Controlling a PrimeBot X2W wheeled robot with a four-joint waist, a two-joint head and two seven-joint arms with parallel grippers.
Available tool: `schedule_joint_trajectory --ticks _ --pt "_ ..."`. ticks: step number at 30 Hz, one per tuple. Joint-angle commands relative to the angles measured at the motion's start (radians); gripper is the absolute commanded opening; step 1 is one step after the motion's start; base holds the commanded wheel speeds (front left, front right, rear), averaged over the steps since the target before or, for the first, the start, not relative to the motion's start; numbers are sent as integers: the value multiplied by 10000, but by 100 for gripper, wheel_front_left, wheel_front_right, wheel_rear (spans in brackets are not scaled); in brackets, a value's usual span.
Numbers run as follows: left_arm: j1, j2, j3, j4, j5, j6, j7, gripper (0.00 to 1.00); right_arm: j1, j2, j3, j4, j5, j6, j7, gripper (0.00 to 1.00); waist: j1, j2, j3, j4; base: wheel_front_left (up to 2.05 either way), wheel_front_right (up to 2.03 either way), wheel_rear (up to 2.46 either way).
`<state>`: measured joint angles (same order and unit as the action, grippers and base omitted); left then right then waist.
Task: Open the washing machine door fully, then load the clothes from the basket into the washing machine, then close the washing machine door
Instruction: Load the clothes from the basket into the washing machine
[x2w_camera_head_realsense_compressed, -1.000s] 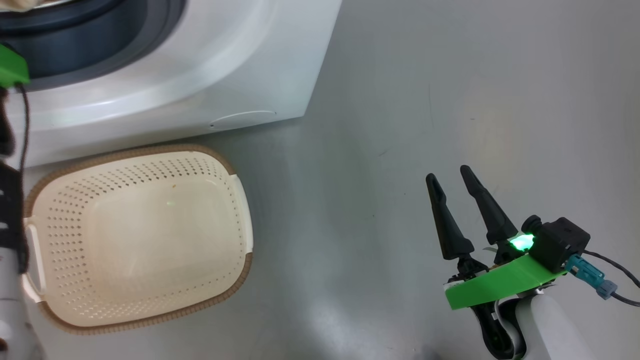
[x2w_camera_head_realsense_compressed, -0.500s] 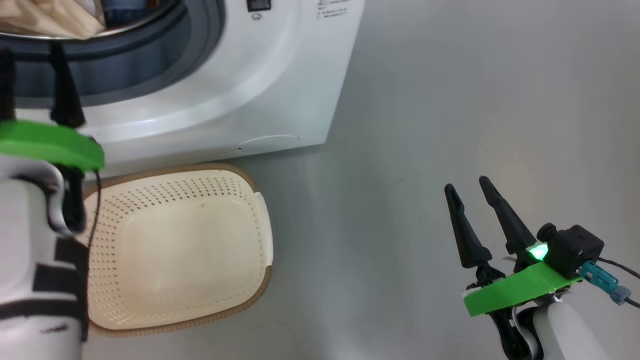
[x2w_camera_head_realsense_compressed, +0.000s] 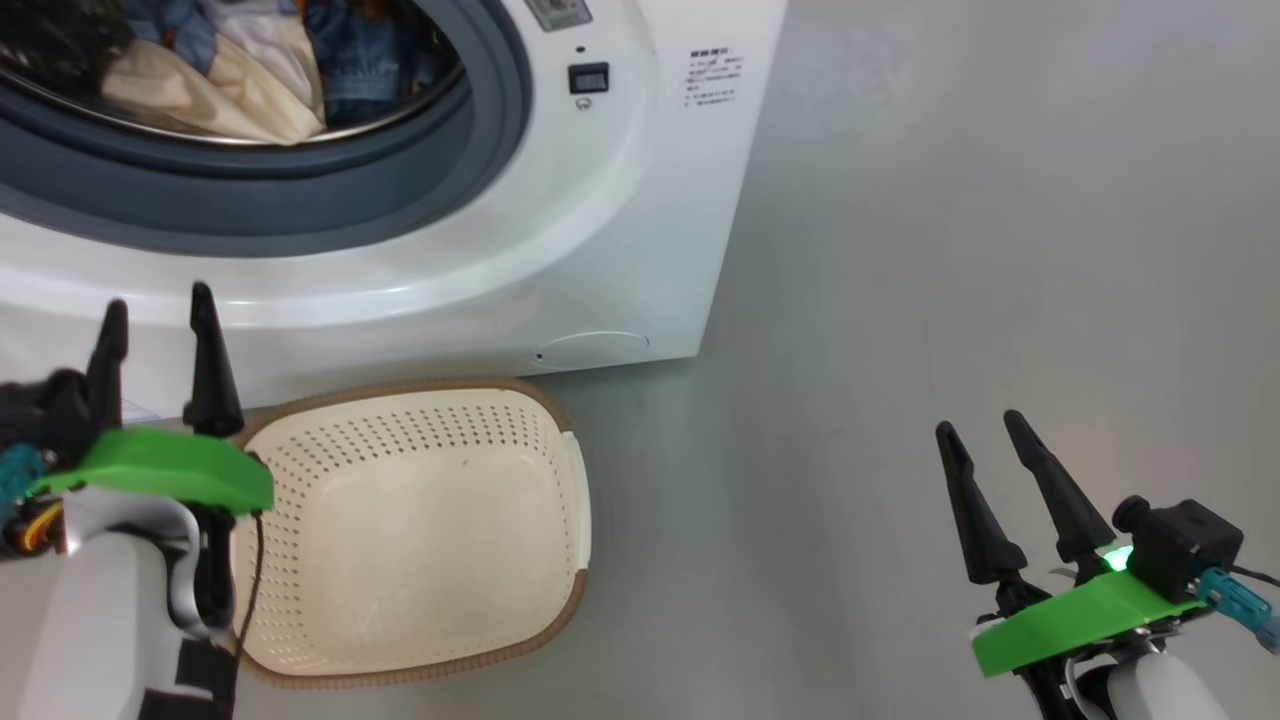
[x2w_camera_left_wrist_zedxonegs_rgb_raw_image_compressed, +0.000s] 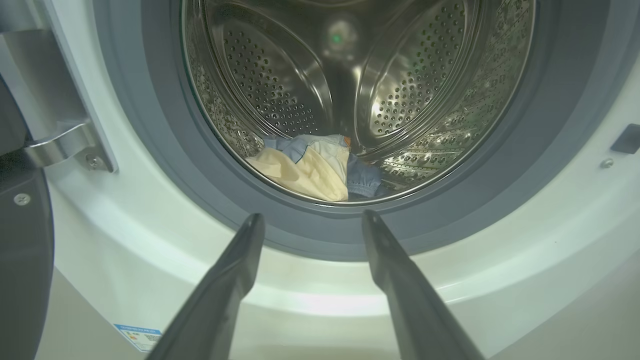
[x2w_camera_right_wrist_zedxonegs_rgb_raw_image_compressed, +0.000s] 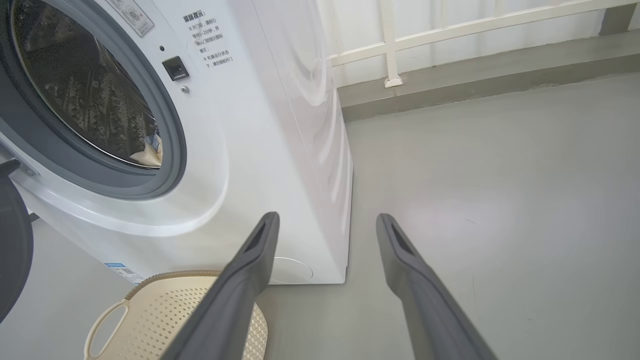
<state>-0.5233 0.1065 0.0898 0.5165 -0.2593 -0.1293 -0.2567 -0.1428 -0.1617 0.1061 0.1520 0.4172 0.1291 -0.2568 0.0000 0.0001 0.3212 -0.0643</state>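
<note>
Presently, the left gripper (x2w_camera_head_realsense_compressed: 155, 303) is seen with its two dark fingers spread wide, and nothing is held between them. Just beyond its fingertips the white front of the washing machine (x2w_camera_head_realsense_compressed: 620, 200) is faced at close range. Just beside its green mount, toward the robot's right, the basket (x2w_camera_head_realsense_compressed: 420, 540) is set on the floor (x2w_camera_head_realsense_compressed: 950, 250), with its brown rim tucked close under the machine's front and its smooth bottom exposed. Straight ahead of the fingers, in the left wrist view, the grey rubber seal (x2w_camera_left_wrist_zedxonegs_rgb_raw_image_compressed: 310, 235) and the steel drum (x2w_camera_left_wrist_zedxonegs_rgb_raw_image_compressed: 280, 90) are framed. The clothes (x2w_camera_left_wrist_zedxonegs_rgb_raw_image_compressed: 310, 172) are piled at the drum's lower front lip, with cream fabric uppermost and light blue beside it. To the left of that gripper the washing machine door (x2w_camera_left_wrist_zedxonegs_rgb_raw_image_compressed: 20, 250) is swung clear of the opening and carried on a metal hinge (x2w_camera_left_wrist_zedxonegs_rgb_raw_image_compressed: 60, 145). A blue label sticker (x2w_camera_left_wrist_zedxonegs_rgb_raw_image_compressed: 137, 336) is seen low on the cabinet. The right gripper (x2w_camera_head_realsense_compressed: 980, 425) is held over the floor, well apart from the basket, its fingers likewise parted with nothing gripped. Ahead and to its left the machine's corner is seen, and farther ahead a white railing (x2w_camera_right_wrist_zedxonegs_rgb_raw_image_compressed: 450, 35) is fixed along a raised kerb.
</note>
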Motion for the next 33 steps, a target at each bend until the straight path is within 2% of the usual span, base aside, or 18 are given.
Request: schedule_joint_trajectory --ticks 1,11,33 --pt "179 275 295 -347 29 -14 -51 100 187 -132 117 -203 94 16 -49 100 0 -1 -236 204 0 0 0" --pt "1567 240 176 -1002 148 -14 -51 100 684 -262 -96 -155 140 16 -49 100 0 -1 -845 368 0 0 0" --pt "4210 -76 799 -2616 279 -14 -51 100 1728 -544 -426 -177 337 16 -49 100 0 -1 -2130 569 0 0 0"
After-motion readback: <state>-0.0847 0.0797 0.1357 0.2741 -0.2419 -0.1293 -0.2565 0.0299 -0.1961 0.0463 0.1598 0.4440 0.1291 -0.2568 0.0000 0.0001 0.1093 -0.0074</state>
